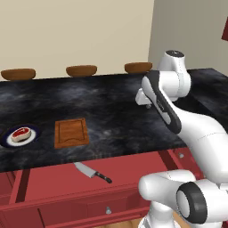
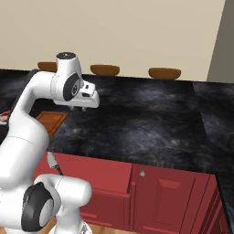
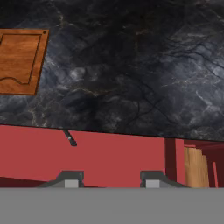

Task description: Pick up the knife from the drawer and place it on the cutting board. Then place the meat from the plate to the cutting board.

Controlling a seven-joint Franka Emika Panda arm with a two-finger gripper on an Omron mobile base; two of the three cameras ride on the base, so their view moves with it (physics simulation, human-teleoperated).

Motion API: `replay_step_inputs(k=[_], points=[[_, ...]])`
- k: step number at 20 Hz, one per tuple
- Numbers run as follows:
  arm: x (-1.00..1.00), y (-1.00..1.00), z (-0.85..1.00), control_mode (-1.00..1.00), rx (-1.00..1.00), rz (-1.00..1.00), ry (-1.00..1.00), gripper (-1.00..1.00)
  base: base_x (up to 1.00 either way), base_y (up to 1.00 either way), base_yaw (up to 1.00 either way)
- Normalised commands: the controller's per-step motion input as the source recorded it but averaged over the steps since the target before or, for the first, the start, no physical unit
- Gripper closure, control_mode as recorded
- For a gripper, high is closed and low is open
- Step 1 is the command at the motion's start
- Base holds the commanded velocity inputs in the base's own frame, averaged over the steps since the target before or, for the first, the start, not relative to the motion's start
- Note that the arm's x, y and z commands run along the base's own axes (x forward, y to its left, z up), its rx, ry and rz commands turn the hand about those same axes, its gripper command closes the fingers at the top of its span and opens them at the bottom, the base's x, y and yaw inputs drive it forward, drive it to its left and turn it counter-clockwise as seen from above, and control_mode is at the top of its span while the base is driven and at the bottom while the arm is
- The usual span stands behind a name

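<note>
The knife (image 1: 92, 172) lies in the open dark-red drawer (image 1: 53, 185), blade to the left and black handle to the right. In the hand view the drawer bottom (image 3: 109, 157) shows, with just the end of the knife handle (image 3: 70, 138) at the counter edge. The brown cutting board (image 1: 71, 132) lies on the black counter behind the drawer. To its left the meat (image 1: 20, 133) rests on the dark-blue plate (image 1: 35, 132). My gripper (image 1: 144, 101) hangs open and empty above the counter, well right of the board (image 3: 19, 61), its fingertips (image 3: 72, 177) wide apart.
The dark marble counter (image 1: 111, 102) runs wide to the right. Three brown round stool tops (image 1: 81, 70) stand along its far edge. Right of the drawer are red cabinet fronts with a small knob (image 2: 142, 173). A pale wooden floor shows beside the drawer.
</note>
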Motion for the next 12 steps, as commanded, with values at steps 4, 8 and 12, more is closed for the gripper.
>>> replay_step_inputs(k=[4,8,12], points=[[-0.12,0.0,0.0,-1.0,0.0,0.0,0.0,-1.0,0.0,0.0,0.0],[-0.48,0.09,0.0,-1.0,-0.01,0.0,-0.08,-1.0,0.0,0.0,0.0],[-0.56,0.24,-0.01,-1.0,-0.01,0.0,-0.06,-1.0,0.0,0.0,0.0]])
